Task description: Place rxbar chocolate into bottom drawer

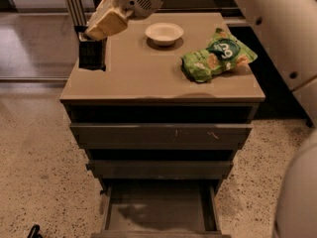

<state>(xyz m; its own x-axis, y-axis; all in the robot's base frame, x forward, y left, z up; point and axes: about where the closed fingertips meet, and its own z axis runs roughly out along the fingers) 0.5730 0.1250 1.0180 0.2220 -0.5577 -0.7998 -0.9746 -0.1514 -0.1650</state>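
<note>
My gripper point(95, 33) is over the back left corner of the cabinet top, its tan fingers point(110, 20) pointing down and left. It is shut on the rxbar chocolate point(92, 54), a small black bar that hangs upright below the fingers, at the left edge of the top. The bottom drawer point(163, 208) is pulled open at the foot of the cabinet and shows a plain grey floor with nothing in it. The two drawers above it are pushed in.
A white bowl point(164, 33) stands at the back middle of the cabinet top point(143, 78). A crinkled green snack bag point(218, 56) lies at the right. My white arm point(277, 29) fills the upper right. Speckled floor lies around the cabinet.
</note>
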